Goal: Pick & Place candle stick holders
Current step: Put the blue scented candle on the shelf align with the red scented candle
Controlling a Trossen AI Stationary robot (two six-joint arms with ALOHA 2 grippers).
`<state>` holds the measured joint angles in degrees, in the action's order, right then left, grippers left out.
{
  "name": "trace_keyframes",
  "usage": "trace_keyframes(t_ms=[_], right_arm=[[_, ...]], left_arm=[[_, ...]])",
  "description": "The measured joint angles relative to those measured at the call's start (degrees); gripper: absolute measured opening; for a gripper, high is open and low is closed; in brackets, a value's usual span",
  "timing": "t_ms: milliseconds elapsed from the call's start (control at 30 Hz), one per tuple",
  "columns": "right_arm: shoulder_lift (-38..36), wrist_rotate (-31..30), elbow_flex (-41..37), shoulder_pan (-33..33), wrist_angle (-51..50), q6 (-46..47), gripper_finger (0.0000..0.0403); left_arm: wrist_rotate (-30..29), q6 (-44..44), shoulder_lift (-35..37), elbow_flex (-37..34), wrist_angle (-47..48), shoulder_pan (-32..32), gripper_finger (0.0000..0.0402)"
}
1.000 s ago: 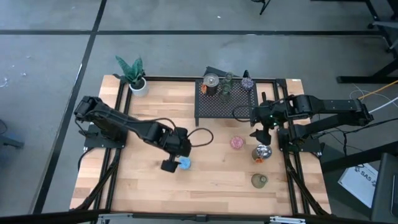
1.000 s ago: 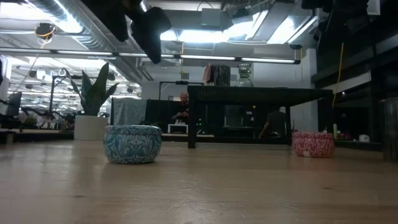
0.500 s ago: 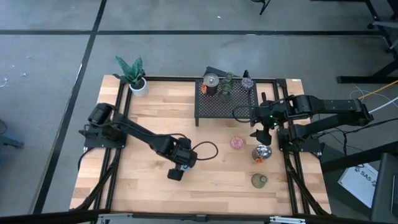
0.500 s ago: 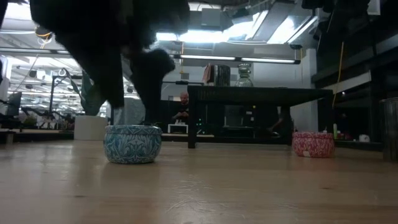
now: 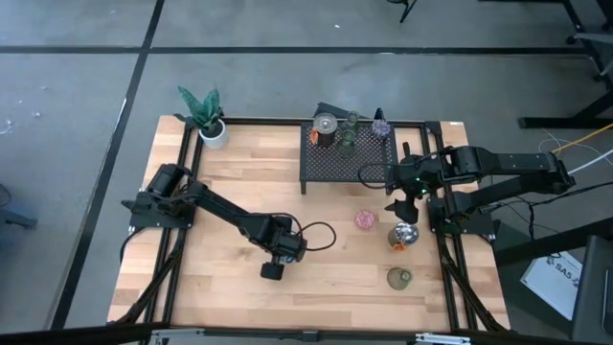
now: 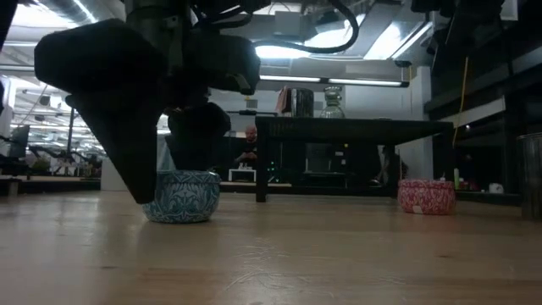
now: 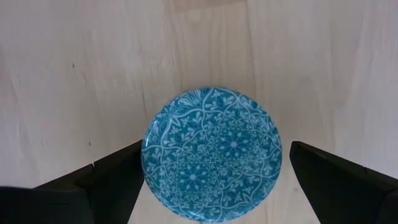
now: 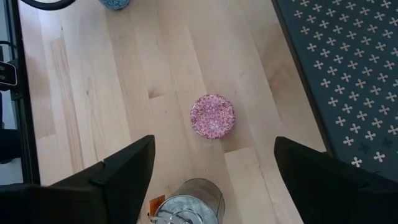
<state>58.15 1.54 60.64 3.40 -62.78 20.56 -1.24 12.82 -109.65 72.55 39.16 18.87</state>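
My left gripper [image 7: 211,180] hangs wide open straddling the blue candle holder [image 7: 211,155], gripping nothing; my right gripper [image 8: 211,186] waits open.

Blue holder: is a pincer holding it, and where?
No. The left pincer is open around the blue holder, not gripping. The right pincer is open, holding nothing.

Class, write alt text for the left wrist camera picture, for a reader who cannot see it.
A round blue holder with a white floral pattern sits on the pale wooden table, seen straight from above. The left gripper hangs over it with its dark jaws open, one on each side of the holder; a clear gap shows on one side, while the other looks very close.
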Motion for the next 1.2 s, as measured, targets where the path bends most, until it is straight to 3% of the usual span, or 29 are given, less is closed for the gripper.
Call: trace_keyframes(t_ms=[233, 867, 1200], right_arm=[[0.0, 0.0, 0.0, 0.0, 0.0, 0.0, 0.0332], [0.0, 0.1, 0.0, 0.0, 0.0, 0.0, 0.0332], [0.0, 0.1, 0.0, 0.0, 0.1, 0.0, 0.0332]], left_arm=[[-0.4, 0.1, 0.0, 2.0, 2.1, -0.2, 0.0373], [1.2, 0.0, 0.0, 2.3, 2.7, -1.0, 0.0297], [3.9, 2.0, 0.1, 2.5, 2.9, -1.6, 0.0296]])
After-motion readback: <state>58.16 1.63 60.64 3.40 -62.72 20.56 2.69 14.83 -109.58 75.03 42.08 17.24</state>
